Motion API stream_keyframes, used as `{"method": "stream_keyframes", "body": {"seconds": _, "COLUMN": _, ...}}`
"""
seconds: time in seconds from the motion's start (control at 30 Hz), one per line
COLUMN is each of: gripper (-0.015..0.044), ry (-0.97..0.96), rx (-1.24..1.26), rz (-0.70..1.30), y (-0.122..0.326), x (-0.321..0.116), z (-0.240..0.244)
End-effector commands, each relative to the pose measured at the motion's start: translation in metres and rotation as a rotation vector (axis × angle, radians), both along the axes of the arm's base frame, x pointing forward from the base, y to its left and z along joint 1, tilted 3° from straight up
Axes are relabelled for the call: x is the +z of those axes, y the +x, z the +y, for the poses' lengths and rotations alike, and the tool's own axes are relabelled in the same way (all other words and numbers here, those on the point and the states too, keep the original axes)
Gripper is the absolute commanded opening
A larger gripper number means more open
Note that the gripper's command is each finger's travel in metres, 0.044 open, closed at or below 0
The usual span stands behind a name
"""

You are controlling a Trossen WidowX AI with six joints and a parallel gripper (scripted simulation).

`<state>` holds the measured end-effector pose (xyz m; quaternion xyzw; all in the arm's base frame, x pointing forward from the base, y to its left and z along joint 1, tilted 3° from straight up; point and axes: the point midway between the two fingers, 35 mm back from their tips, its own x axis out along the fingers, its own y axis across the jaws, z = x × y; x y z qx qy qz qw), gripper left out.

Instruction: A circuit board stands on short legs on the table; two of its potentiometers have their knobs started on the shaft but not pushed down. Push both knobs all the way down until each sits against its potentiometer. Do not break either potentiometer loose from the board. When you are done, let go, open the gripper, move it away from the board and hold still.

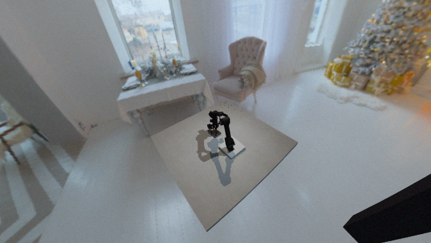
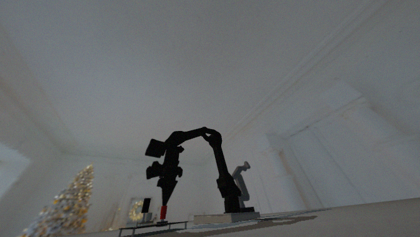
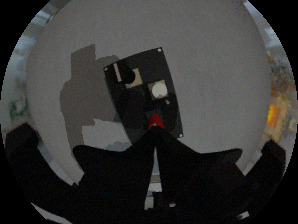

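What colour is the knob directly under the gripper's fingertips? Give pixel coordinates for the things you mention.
Red point(image 2: 163, 212) point(image 3: 156, 120); it shows best in the exterior view.

From my end I count one black robot arm point(image 1: 227, 129) point(image 2: 219, 156), one thin dark rectangular circuit board point(image 1: 215, 133) point(image 2: 176, 222) point(image 3: 142, 102), one red cylindrical knob point(image 2: 163, 212) point(image 3: 156, 120), one round white-topped part point(image 3: 159, 89) and one tan tabletop point(image 1: 188, 166).
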<state>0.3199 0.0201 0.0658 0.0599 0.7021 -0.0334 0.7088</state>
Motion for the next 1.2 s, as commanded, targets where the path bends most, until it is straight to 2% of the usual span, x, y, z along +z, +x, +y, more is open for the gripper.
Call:
{"method": "stream_keyframes", "body": {"seconds": 0.0, "gripper": 0.0000, "ry": -0.003, "rx": -0.005, "rz": 0.020, "y": 0.001, "x": -0.014, "z": 0.000}}
{"method": "stream_keyframes", "body": {"seconds": 0.4, "gripper": 0.0000, "ry": -0.003, "rx": -0.005, "rz": 0.020, "y": 0.001, "x": -0.013, "z": 0.000}}
{"method": "stream_keyframes", "body": {"seconds": 1.17, "gripper": 0.0000, "ry": -0.003, "rx": -0.005, "rz": 0.020, "y": 0.001, "x": 0.022, "z": -0.001}}
